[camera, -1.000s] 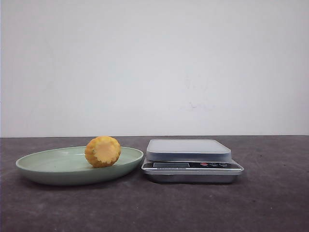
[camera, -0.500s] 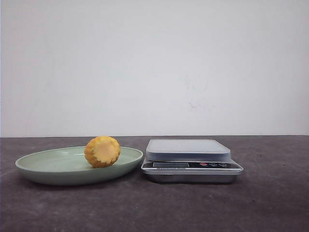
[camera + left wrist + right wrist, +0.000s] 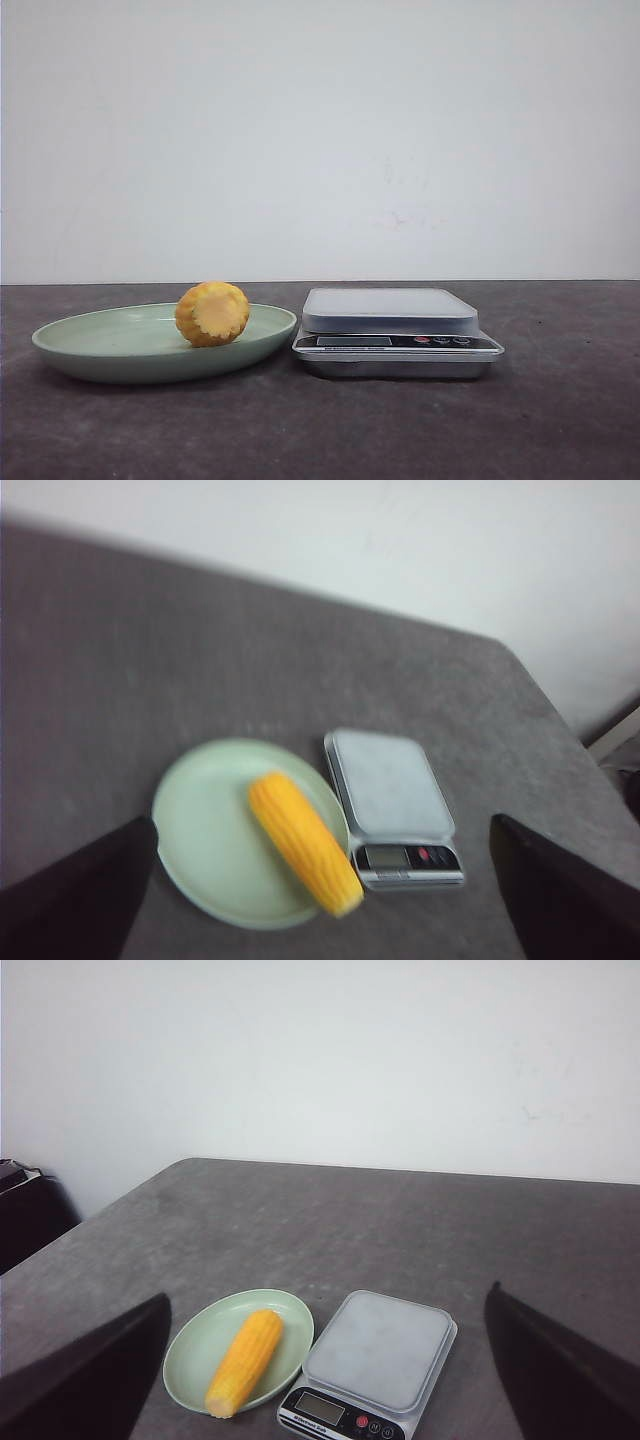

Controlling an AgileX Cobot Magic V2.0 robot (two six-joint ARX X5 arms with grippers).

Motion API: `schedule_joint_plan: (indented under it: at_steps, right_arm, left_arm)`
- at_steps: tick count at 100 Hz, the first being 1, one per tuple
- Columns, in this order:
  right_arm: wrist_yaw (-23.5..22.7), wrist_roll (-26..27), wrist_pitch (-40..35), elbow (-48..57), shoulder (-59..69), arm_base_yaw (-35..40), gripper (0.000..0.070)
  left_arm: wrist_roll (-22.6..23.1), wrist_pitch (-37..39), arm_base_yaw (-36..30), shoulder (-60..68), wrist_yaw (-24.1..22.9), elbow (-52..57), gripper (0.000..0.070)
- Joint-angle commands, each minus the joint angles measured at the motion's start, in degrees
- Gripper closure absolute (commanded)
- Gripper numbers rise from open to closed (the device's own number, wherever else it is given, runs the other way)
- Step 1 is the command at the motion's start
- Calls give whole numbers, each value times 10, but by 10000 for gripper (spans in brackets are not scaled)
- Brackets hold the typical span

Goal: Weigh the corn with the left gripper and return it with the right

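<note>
- yellow corn (image 3: 212,314) lying unmoved on green plate (image 3: 90,345), beside scale (image 3: 396,331)
- left gripper (image 3: 320,910) and right gripper (image 3: 325,1380) spread wide, empty

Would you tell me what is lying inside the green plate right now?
Only the corn lies in the green plate, one end overhanging the rim. The patch of plate beneath the cob is hidden.

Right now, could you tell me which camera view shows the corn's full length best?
The right wrist view: the corn lies sharp and whole along the green plate. The left wrist view shows its full length too, but blurred. The front view shows only its pale cut end.
</note>
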Motion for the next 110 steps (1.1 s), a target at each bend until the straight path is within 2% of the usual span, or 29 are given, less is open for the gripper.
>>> schedule_joint_plan:
  at_steps: [1,6,9,23,36,54,66,85,99,110]
  right_arm:
    - [0,6,-2,8,1,-1,85]
    - [0,6,-7,8,1,-1,85]
    - [0,6,-11,8,1,-1,85]
    - [15,5,-17,7,1,-1,86]
    - [37,2,-19,5,2,-1,86]
    - [63,-3,-19,5,2,-1,86]
    - [65,-3,-19,5,2,-1,86]
    - [65,-5,-19,5,2,-1,86]
    - [65,-5,-21,5,2,-1,86]
    - [65,-5,-28,5,2,-1,86]
  left_arm:
    - [-31,11,-1,24,5,-3,131]
    - [-28,16,-1,46,3,-6,196]
    - [-26,20,-1,61,3,-6,209]
    - [-30,67,-17,149,26,-6,209]
    - [-44,99,-68,238,30,-6,209]
    - [-41,136,-156,354,-44,-6,208]
    - [-48,187,-204,424,-57,-6,207]
    - [-73,264,-252,533,-78,-6,176]
    - [-102,288,-256,597,-87,-5,100]
    - [-106,295,-256,637,-86,-5,102]
